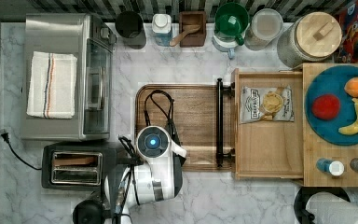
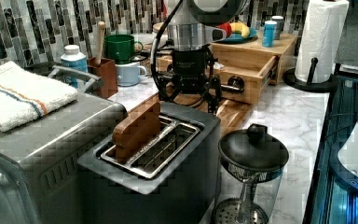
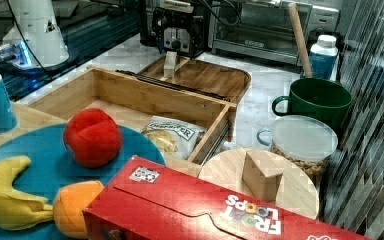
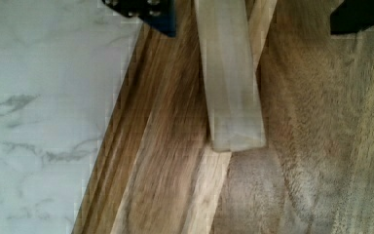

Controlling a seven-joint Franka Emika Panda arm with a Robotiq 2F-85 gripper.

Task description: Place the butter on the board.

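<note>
butter [image 4: 231, 78] lies flat on the board [image 4: 297, 161], near the edge beside the worktop [image 4: 44, 97]. gripper [image 4: 253, 17] directly above, fingers spread, not clamping it. looks like the release step; next: lift straight up without shifting the stick.

Even indoor light, blocky compression, soft blur in the wrist view, faint shadows

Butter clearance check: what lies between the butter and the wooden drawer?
In the right view, only bare board and the drawer's black handle bar lie between the butter and the wooden drawer.
</note>
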